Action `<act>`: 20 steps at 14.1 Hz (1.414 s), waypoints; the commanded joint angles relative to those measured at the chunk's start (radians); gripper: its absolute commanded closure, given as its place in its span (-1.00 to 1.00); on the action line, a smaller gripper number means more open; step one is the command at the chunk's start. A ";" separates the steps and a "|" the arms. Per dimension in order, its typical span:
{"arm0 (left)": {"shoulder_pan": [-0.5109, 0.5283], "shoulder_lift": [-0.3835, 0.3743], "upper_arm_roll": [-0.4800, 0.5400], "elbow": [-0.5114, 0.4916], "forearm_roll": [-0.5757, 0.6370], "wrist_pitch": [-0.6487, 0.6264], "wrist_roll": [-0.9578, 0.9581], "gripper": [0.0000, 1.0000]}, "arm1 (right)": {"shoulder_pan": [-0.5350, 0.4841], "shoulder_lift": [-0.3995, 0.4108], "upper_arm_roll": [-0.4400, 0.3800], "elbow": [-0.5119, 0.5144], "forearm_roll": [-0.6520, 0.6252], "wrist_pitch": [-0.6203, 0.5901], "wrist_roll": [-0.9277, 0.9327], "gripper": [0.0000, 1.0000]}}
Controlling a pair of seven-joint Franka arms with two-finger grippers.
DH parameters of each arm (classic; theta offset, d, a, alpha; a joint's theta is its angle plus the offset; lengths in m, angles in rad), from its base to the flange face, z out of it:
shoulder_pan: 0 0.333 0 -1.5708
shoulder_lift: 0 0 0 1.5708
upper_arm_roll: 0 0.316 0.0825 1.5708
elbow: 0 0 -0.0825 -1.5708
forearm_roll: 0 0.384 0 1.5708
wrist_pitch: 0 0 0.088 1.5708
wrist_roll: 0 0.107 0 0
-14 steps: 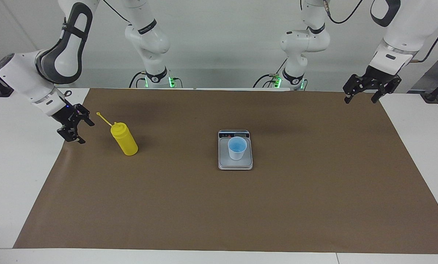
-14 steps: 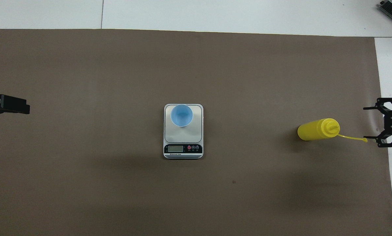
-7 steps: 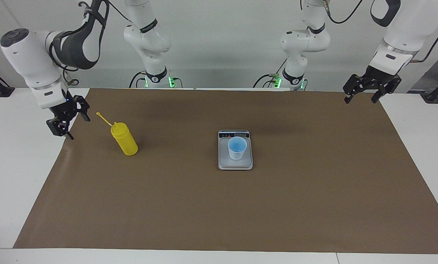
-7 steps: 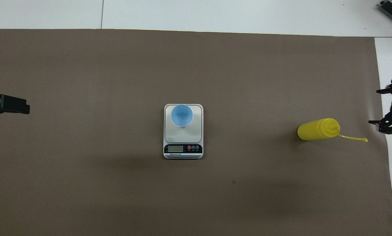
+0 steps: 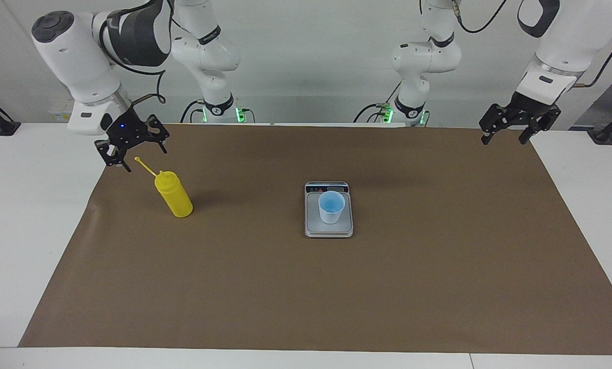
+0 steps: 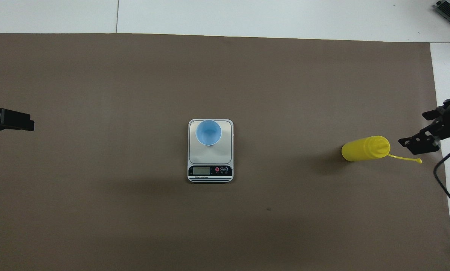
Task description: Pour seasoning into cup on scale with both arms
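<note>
a bright yellow squeeze bottle of seasoning (image 5: pixel 173 196) stands upright on the brown paper sheet (image 5: pixel 336 287) that covers the desk (image 5: pixel 24 230), toward the right arm's end. its body is a smooth plastic cylinder with its long axis vertical, and the cone nozzle points up. a thin yellow cap strap (image 5: pixel 146 167) sticks out from the neck, slanting toward the right arm's end of the desk and toward the robots.

the scale (image 5: pixel 329 209) lies flat near the middle of the sheet, a silver-grey rectangle with rounded corners and a matte grey weighing plate. its dark display strip sits on the edge nearest the robots, so the long axis runs toward and away from them. the cup (image 5: pixel 331 206), a small light-blue tapered plastic one with a brighter blue inside, stands upright on the plate, mouth up, on the half farther from the robots. bottle and scale are well apart.

the right gripper (image 5: pixel 131 144) hangs above the sheet's edge just beside the cap strap, fingers spread and holding nothing. the left gripper (image 5: pixel 508 130) waits over the edge of the sheet at the left arm's end, fingers also spread and empty.
</note>
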 commanded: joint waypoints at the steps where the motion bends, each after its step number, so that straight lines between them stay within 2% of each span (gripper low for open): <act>1: 0.010 -0.031 -0.004 -0.035 -0.013 0.010 -0.008 -1.00 | 0.076 0.013 0.012 0.058 -0.074 -0.052 0.434 -1.00; 4: 0.010 -0.031 -0.004 -0.035 -0.012 0.010 -0.008 -1.00 | 0.130 0.028 0.012 0.127 -0.157 -0.066 0.506 -1.00; 7: 0.010 -0.033 -0.004 -0.035 -0.012 0.010 -0.008 -1.00 | 0.129 0.055 0.013 0.205 -0.146 -0.106 0.511 -1.00; 11: 0.010 -0.031 -0.004 -0.035 -0.013 0.010 -0.008 -1.00 | 0.130 0.056 0.017 0.202 -0.141 -0.126 0.520 -1.00; 15: 0.010 -0.033 -0.004 -0.035 -0.012 0.010 -0.008 -1.00 | 0.129 0.053 0.017 0.201 -0.100 -0.123 0.639 -1.00; 20: 0.010 -0.031 -0.004 -0.035 -0.012 0.010 -0.008 -1.00 | 0.113 0.045 0.014 0.178 -0.082 -0.125 0.632 -1.00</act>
